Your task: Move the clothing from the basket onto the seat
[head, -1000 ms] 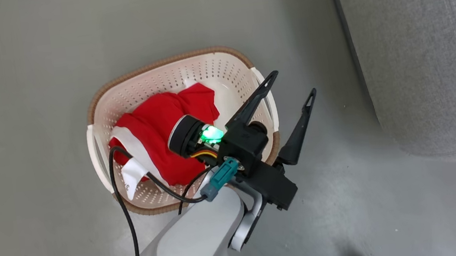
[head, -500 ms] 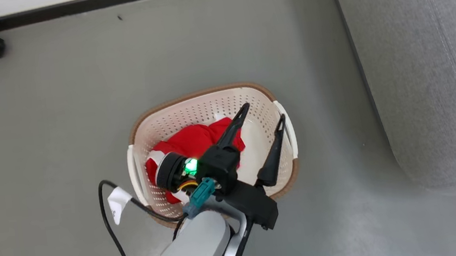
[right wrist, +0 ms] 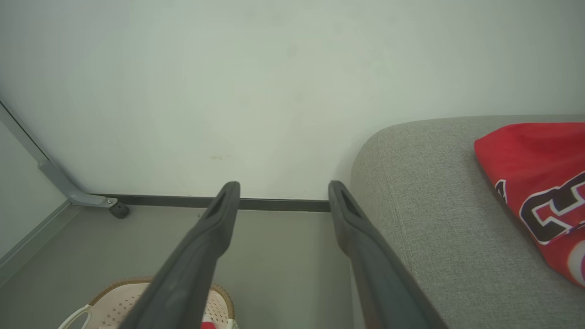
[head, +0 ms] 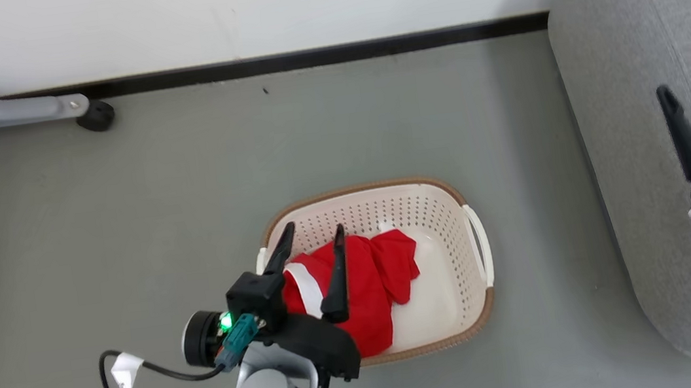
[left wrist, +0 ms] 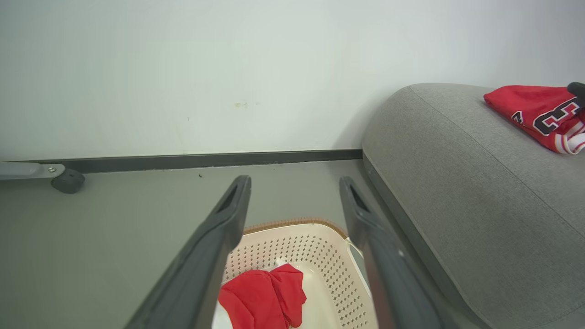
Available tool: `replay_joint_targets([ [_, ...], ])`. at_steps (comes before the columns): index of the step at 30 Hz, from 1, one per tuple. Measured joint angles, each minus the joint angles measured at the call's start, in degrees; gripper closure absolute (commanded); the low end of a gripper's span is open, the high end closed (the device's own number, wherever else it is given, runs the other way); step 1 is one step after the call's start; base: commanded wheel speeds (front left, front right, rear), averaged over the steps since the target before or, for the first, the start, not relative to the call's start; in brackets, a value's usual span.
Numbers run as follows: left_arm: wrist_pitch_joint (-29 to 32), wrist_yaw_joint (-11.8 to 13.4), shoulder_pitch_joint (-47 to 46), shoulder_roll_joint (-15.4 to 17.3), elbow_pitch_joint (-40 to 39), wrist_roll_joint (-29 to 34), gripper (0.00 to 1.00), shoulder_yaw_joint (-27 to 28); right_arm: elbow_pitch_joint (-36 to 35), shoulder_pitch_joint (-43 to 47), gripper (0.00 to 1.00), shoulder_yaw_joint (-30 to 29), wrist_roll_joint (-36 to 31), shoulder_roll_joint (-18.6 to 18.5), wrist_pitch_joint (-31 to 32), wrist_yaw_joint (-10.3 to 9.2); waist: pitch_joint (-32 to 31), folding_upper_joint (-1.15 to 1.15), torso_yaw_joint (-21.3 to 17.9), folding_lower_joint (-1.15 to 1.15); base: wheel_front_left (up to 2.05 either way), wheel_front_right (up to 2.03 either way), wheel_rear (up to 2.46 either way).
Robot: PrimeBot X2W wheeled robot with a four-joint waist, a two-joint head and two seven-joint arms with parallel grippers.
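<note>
Over the left end of the basket (head: 433, 209), my left gripper (head: 314, 227) hangs with jaws spread wide, empty. Red white-striped garment (head: 374, 289) lies inside the basket, toward its left. My right gripper (head: 687, 85) hovers above the seat (head: 626, 120), jaws spread too, gripping nothing. Red numbered jersey (left wrist: 539, 112) lies on the seat top, right of that gripper.

1 red garment with a white stripe (head: 366, 284) lies crumpled in the cream perforated basket (head: 426, 210) on the floor — the red numbered jersey (left wrist: 530, 103) rests atop the grey seat (head: 629, 139) beside it.
</note>
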Motion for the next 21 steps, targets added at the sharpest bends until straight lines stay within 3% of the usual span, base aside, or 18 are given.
replay_joint_targets([
  [12,0.00,0.00,6.65,0.83,1.05,4.58,0.00,10.61,-3.67,7.47,0.00,0.22,-1.24,6.22,0.00,-0.11,-7.09,-0.01,2.77,0.00,0.00,0.00,0.00],
  [21,0.00,0.00,12.00,1.94,-0.74,7.84,0.00,17.46,-6.41,12.99,0.00,0.16,-3.34,9.42,0.01,-1.79,-11.09,-0.01,2.89,0.01,0.00,0.00,0.00],
])
